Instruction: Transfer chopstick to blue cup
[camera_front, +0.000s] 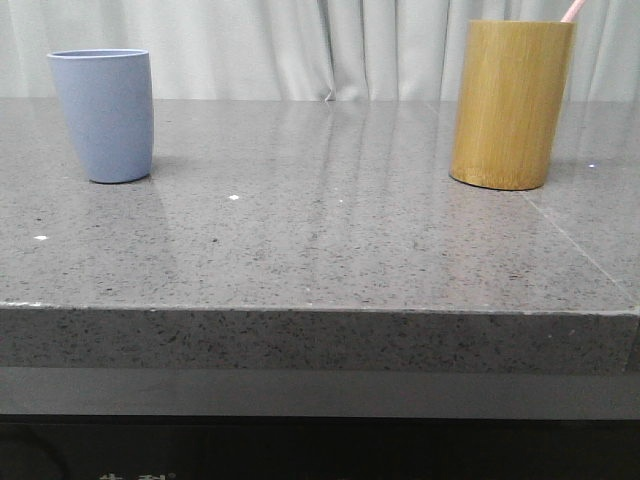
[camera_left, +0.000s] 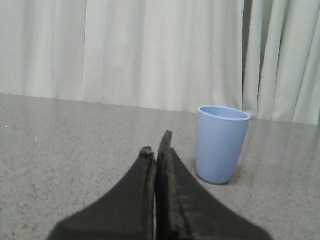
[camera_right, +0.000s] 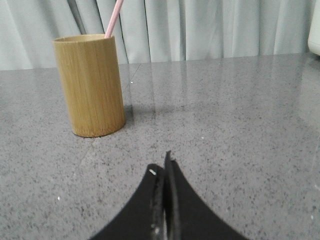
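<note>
Closest to us in each wrist view are our own jaws: the left gripper (camera_left: 156, 150) has its jaws pressed together with nothing between them, and the right gripper (camera_right: 163, 167) is the same, shut and empty, both hanging low over the grey speckled stone table (camera_front: 330, 250).

The chopstick (camera_right: 114, 18) stands in the bamboo holder (camera_front: 510, 104), leaning against its rim, with only its pale pink upper end showing above the edge. The blue cup (camera_front: 103, 115) sits upright at the far left of the table, well apart from the holder, and appears empty from here, though we cannot see down into it.

We judge that nothing of the transfer has begun, so the risks all lie ahead. The stick is thin and tilted, so a grasp with jaws opened too little, or lined up off its axis, could push it around the rim instead of catching it. Pulling it out at a slant could drag it against the holder's wall and tip or slide the holder. A weak pinch near the tip could let the stick swing or slip on the way across. At the cup, the stick is longer than the cup is tall; released carelessly, it may lever the light tumbler over or bounce out.
</note>
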